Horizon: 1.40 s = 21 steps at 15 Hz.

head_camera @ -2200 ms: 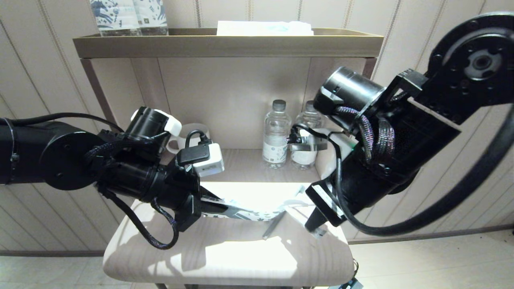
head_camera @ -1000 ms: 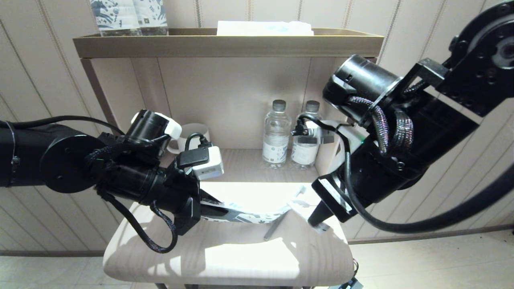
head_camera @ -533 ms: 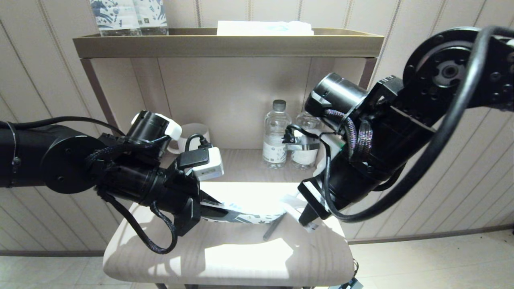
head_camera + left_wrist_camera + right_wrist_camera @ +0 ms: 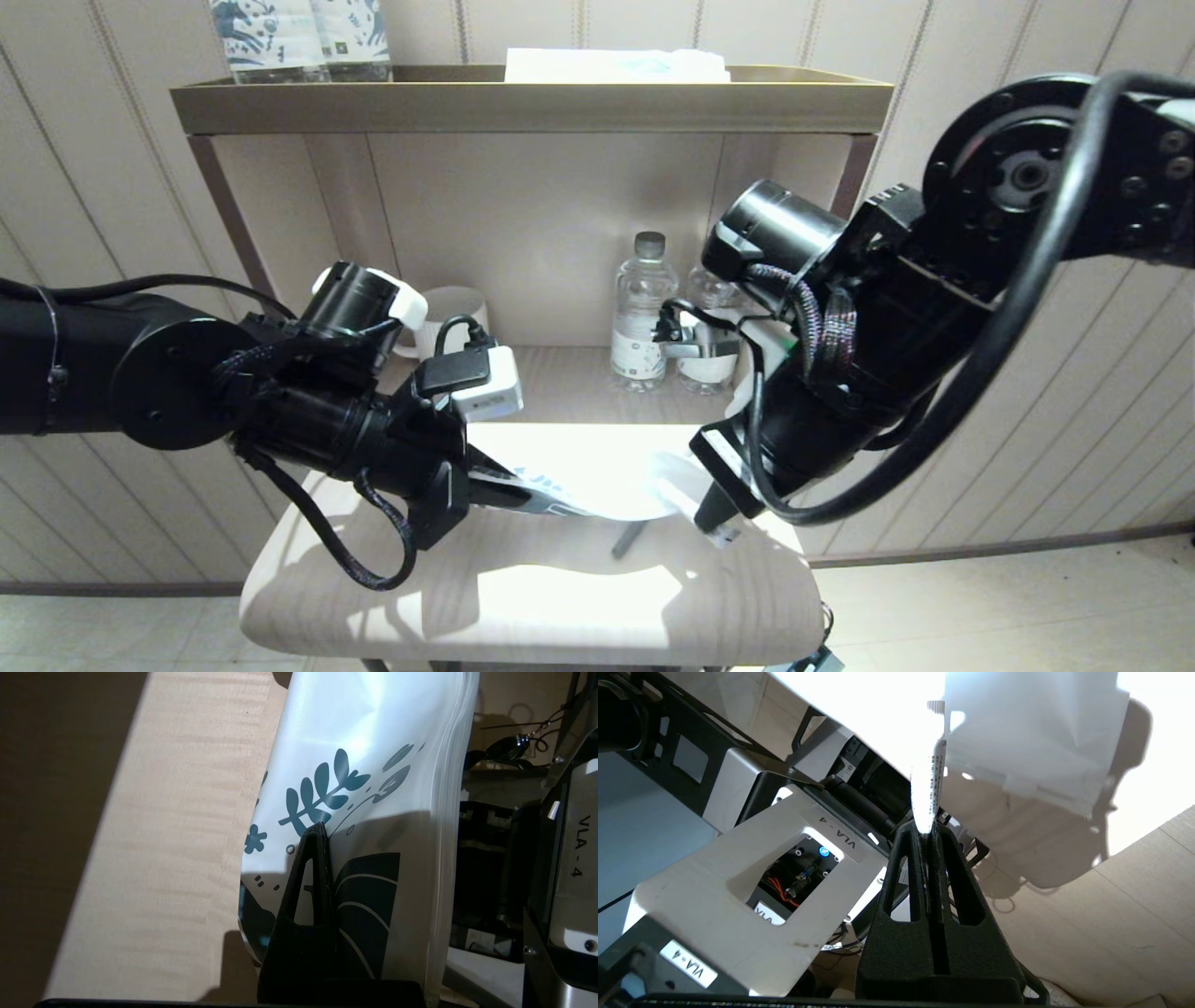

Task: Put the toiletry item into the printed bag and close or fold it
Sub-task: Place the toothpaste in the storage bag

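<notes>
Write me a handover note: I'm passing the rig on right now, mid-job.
Left gripper: shut on one end of the bag, holding it above the table.
Right gripper: shut on the toiletry item, a thin printed edge showing between its fingers.
Bag: held by the left gripper only, over the table, sagging in the middle.
Toiletry item: visible in the right gripper's fingers; not yet left in the bag. A thin dark stick-shape shows under the bag, maybe only shadow.
Done: bag and item gripped.
Left: put the item inside, then fold or close the bag.
</notes>
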### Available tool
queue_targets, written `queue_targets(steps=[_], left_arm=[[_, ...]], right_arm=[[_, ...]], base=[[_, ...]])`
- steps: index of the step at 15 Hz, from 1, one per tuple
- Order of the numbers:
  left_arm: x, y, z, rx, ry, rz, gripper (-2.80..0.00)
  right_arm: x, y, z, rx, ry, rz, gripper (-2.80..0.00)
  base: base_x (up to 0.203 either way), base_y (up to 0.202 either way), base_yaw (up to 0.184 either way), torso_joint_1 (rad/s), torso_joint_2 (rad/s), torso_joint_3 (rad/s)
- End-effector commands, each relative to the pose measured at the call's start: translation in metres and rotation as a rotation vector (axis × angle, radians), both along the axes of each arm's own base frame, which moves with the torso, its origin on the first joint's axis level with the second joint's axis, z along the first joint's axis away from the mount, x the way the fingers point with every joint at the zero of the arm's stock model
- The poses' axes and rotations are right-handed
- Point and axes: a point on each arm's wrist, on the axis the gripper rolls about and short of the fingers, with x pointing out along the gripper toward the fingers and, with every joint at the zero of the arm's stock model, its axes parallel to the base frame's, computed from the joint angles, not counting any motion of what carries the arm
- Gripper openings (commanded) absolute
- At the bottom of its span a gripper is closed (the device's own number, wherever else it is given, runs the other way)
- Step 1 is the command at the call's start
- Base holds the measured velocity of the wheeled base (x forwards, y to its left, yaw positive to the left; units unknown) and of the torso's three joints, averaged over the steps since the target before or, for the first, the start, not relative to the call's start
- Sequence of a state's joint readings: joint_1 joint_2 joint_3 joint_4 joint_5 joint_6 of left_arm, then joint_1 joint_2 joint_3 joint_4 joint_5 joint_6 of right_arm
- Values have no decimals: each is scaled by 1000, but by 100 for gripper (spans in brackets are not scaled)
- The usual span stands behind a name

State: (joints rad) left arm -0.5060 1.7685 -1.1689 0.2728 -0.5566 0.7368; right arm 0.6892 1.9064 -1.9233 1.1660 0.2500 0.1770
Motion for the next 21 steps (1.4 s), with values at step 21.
queue_targets(steps=[21], left_arm=[[-13,-39,7,117,-520,37,-280]], right_arm=[[17,-30,-23,-83,43,-100,-280]], base=[[0,0,0,0,0,0]])
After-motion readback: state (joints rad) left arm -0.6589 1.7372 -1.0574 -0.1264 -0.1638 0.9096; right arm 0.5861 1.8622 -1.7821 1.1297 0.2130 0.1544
